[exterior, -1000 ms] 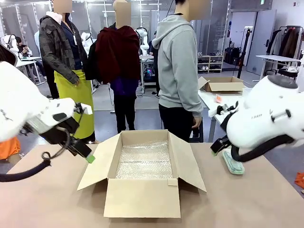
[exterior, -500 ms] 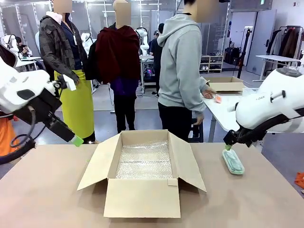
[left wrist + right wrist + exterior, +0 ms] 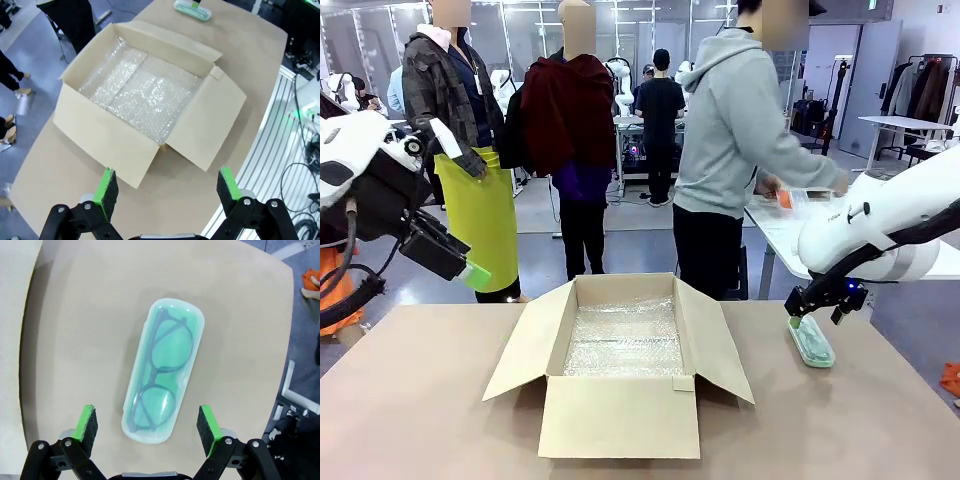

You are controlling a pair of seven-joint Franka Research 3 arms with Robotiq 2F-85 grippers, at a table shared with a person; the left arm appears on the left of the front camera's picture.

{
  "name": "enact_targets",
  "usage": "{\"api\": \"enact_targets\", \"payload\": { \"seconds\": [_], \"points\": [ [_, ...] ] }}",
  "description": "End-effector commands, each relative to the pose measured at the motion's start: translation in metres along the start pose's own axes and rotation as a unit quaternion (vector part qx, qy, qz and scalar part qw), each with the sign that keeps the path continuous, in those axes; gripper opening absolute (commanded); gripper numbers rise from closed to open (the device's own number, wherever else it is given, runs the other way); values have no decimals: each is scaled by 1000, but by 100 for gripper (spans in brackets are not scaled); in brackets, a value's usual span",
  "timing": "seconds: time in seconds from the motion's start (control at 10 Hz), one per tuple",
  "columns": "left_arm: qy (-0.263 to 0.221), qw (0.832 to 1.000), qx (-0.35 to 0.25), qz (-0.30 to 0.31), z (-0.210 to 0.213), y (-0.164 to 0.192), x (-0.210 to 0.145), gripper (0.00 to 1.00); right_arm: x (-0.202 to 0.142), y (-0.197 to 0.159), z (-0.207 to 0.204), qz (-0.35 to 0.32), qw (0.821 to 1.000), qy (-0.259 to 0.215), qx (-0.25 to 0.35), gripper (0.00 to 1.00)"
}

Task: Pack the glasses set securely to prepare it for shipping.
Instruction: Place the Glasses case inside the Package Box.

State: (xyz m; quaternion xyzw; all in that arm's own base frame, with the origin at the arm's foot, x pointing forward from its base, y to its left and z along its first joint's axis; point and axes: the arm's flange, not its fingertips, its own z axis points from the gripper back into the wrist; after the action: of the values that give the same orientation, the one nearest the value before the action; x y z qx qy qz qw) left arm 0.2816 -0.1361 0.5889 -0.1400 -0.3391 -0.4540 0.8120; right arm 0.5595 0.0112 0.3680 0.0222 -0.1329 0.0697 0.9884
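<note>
The pale mint green glasses case lies flat on the table, right of the box, with dark-framed glasses visible inside it. My right gripper hovers just above the case, open, its green pads either side of the case's near end and apart from it. My left gripper hangs open and empty above the table's left side, looking down on the box. The green case lies beyond the box in that view. A person's hands hold something pink-orange at a side table; I cannot tell what.
An open cardboard box lined with bubble wrap stands mid-table, flaps spread outward. A person in a grey hoodie stands behind it, turned to a white side table. The table edge runs close to the case.
My left gripper has lifted up and back to the left, away from the box flap. My right gripper has swung in over the green case. The person has turned towards the side table.
</note>
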Motion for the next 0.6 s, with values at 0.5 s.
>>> {"api": "enact_targets", "payload": {
  "seconds": [0.5],
  "points": [
    [8,1000,-1,7,-5,2,-2,100,8,-6,0,-5,1000,4,0,100]
  ]
}}
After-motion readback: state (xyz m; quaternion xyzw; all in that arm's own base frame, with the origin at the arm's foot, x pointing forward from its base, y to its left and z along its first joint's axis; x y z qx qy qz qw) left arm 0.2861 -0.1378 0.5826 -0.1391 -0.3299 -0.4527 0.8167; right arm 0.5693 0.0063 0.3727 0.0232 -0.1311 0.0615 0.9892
